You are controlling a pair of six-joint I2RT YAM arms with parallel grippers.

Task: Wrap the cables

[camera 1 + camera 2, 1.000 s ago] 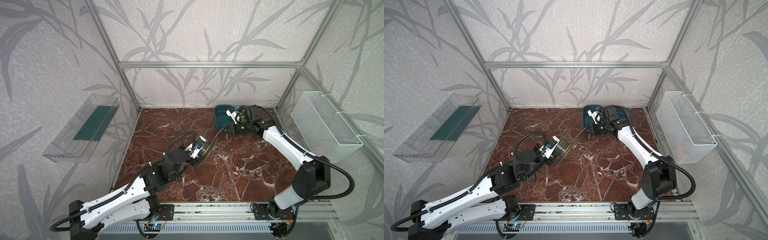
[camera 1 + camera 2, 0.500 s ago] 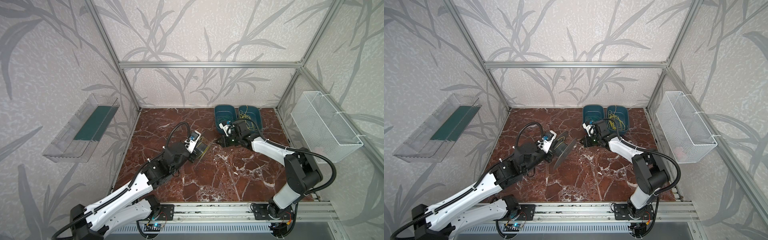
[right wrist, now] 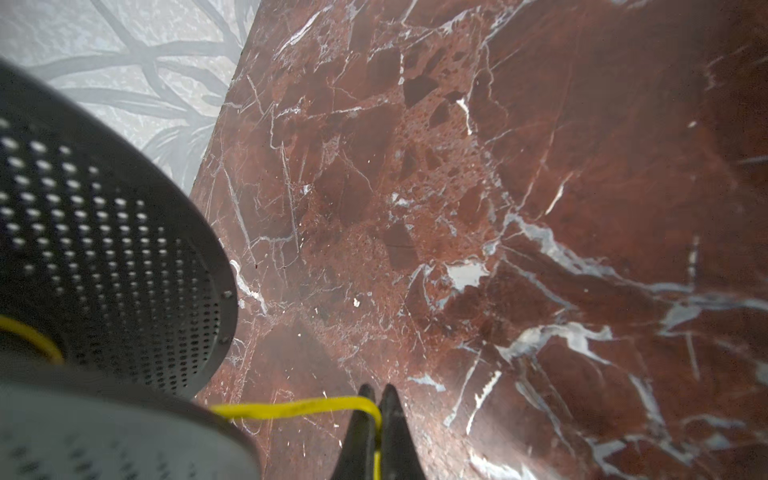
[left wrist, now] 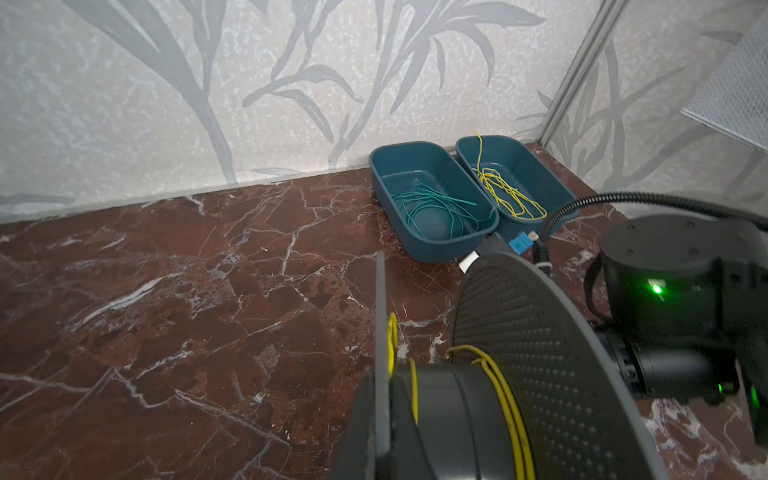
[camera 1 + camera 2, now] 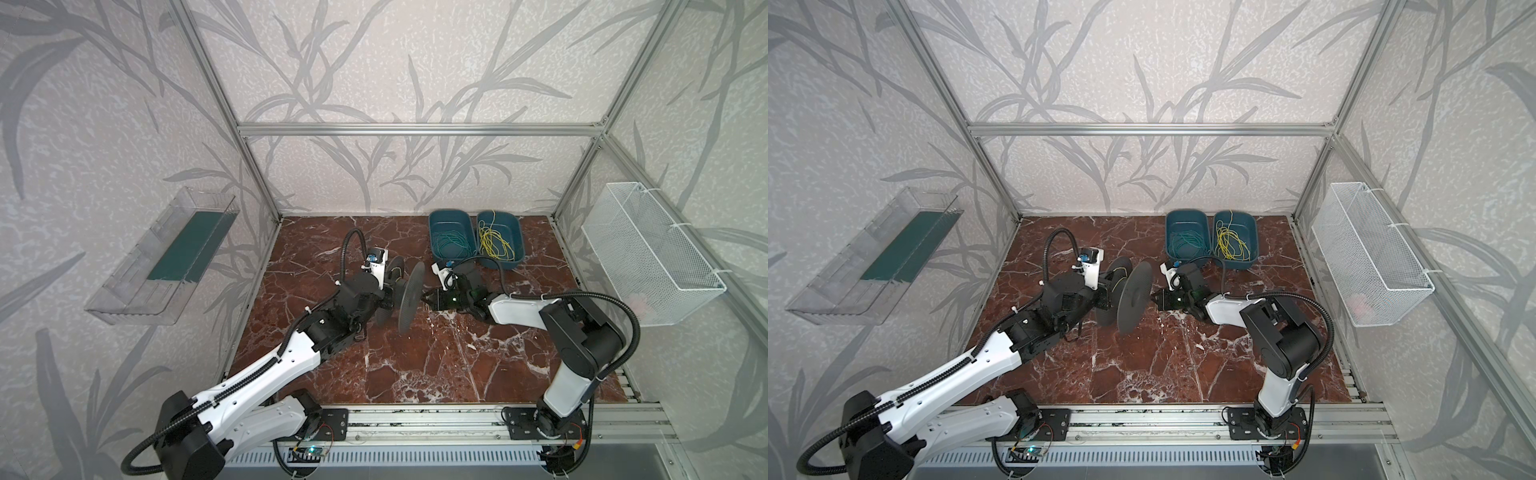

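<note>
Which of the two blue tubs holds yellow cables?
The tub nearer the wire basket: loose yellow cables lie in it. The other tub, beside it, holds green cables.

Hidden and cropped
The black perforated plastic spool (image 5: 409, 297) covers the left hand's fingers; the right wrist view's edge crops the right hand (image 3: 377, 395).

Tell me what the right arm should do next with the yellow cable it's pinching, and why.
Probably carry the right gripper around the spool to lay another turn. Its jaws are shut on the yellow cable, which runs a short way to the spool, and only a few turns lie on it, so winding looks unfinished.
</note>
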